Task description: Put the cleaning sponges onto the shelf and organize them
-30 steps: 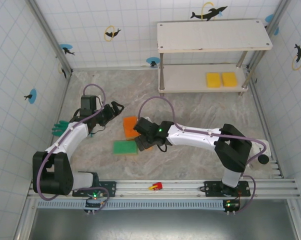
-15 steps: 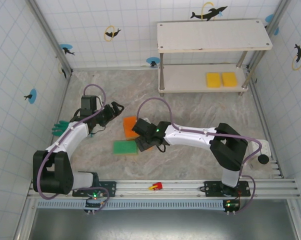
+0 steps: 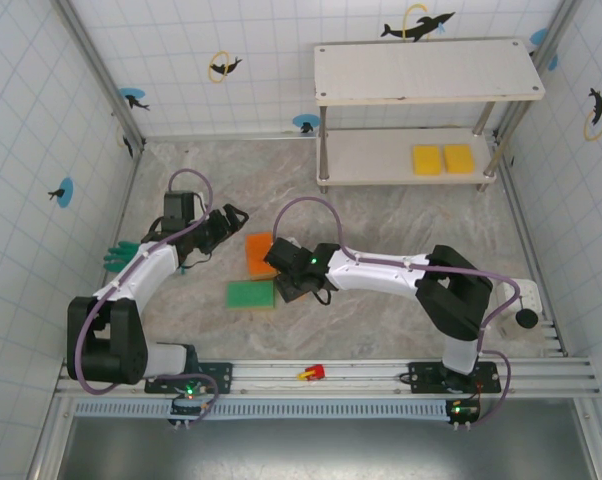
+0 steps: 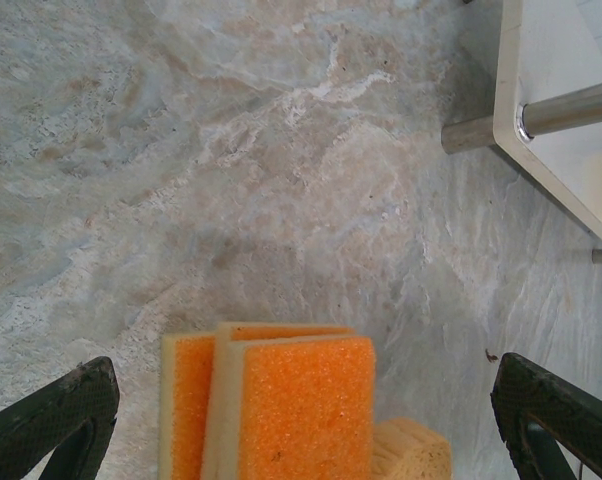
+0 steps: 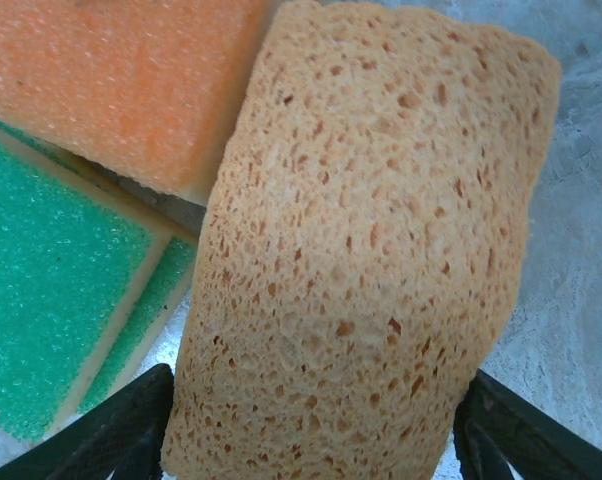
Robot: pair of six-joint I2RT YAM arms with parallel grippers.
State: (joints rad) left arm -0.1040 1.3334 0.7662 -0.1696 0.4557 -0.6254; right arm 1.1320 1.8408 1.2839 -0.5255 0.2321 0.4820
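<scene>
My right gripper (image 3: 292, 288) is low over the marble floor, and its jaws (image 5: 316, 430) press both sides of a pale orange porous sponge (image 5: 381, 250). Next to that sponge lie an orange sponge (image 5: 121, 80) and a green sponge (image 5: 51, 290). The green sponge (image 3: 249, 294) is flat on the floor left of the gripper. My left gripper (image 3: 231, 215) is open, with its fingers spread wide (image 4: 306, 400) above three overlapping orange sponges (image 4: 301, 410). At the back right stands the shelf (image 3: 426, 70), with two yellow sponges (image 3: 442, 158) on its lower board.
A green rubber glove (image 3: 118, 257) lies against the left wall. A tiny red object (image 3: 312, 373) sits on the rail at the near edge. A shelf leg and board edge (image 4: 541, 90) show at the upper right of the left wrist view. Tiled walls close in the floor.
My right gripper has slid slightly down onto the pale orange sponge, and its jaws have narrowed around it. The left arm has barely moved.
</scene>
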